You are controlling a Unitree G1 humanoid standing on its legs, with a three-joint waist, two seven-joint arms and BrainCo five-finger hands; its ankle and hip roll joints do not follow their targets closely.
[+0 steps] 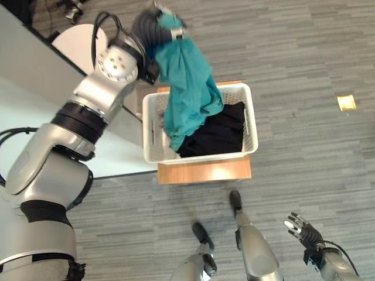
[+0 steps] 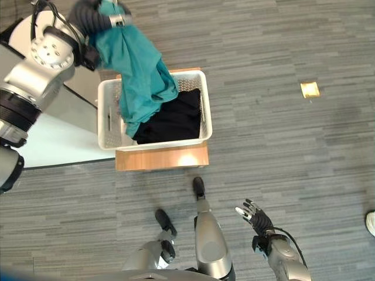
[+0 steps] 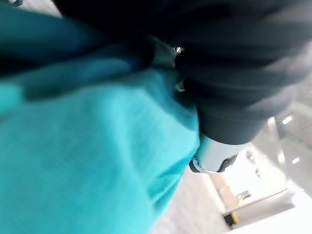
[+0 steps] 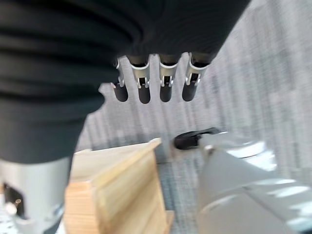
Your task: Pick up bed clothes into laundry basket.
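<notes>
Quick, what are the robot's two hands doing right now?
Left hand: shut on the teal cloth garment, lifted above the white plastic laundry basket.
Right hand: open, holding nothing.

Basket [image 1: 252, 120] sits on a stand [image 1: 205, 171], beside white table.

The left hand [image 2: 111, 17] holds a teal cloth [image 2: 136, 70] hanging into a white basket [image 2: 206, 111] with black clothes [image 2: 173, 120]; right hand [image 2: 253, 215] low, fingers relaxed.
</notes>
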